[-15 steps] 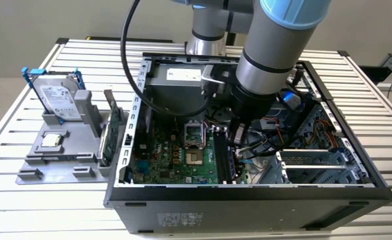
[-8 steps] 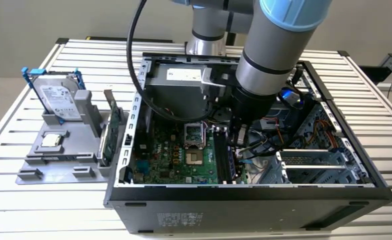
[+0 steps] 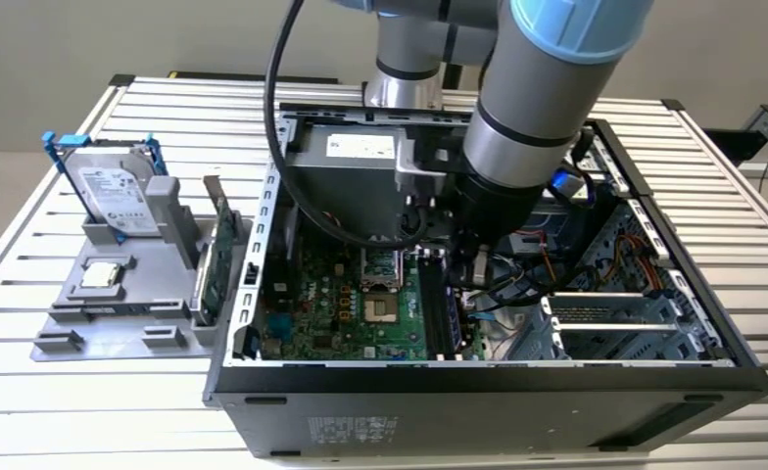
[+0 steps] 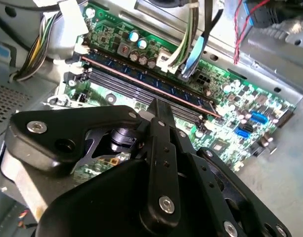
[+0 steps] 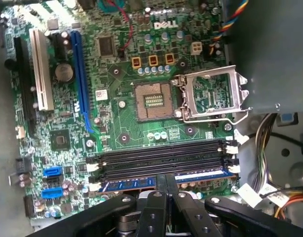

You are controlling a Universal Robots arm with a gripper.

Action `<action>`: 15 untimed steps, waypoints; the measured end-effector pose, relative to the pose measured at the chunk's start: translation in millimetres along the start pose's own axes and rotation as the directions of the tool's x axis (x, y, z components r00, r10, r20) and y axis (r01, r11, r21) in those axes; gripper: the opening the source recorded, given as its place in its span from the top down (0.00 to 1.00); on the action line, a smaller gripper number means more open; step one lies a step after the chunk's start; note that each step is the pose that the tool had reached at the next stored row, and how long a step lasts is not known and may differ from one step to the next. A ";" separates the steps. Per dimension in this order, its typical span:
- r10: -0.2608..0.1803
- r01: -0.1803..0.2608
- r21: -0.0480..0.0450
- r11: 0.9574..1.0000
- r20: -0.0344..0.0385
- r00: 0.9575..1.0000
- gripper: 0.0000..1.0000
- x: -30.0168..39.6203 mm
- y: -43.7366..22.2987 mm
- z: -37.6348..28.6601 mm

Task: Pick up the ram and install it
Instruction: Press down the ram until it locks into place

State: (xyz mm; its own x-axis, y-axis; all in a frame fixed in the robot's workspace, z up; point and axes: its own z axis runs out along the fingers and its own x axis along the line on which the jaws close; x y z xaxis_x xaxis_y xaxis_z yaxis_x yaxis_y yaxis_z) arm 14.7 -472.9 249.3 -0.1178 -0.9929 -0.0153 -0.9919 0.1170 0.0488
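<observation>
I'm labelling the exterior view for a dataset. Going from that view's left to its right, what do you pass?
Hard drive standing in the grey holder → green card → motherboard inside the open computer case → robot arm reaching into it → drive cage.

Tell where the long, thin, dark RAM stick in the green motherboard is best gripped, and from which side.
Grip the ram at mid-length of its free top edge, pinching both flat faces, coming straight down toward the motherboard. It stands on edge in a slot, so likely only that edge is reachable.
</observation>
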 end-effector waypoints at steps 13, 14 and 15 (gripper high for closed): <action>-0.089 0.089 -0.003 0.996 0.002 0.996 1.00 -0.5 -4.3 0.4; -0.090 0.090 -0.003 0.996 0.001 0.996 1.00 -0.5 -4.7 0.5; -0.090 0.090 -0.003 0.996 0.001 0.996 1.00 -0.6 -4.9 0.7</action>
State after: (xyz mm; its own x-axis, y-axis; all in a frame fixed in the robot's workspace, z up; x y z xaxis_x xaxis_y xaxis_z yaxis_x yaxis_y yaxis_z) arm 19.6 -472.8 248.4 -0.0286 -0.9994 -0.0210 -0.9984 0.0275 0.0503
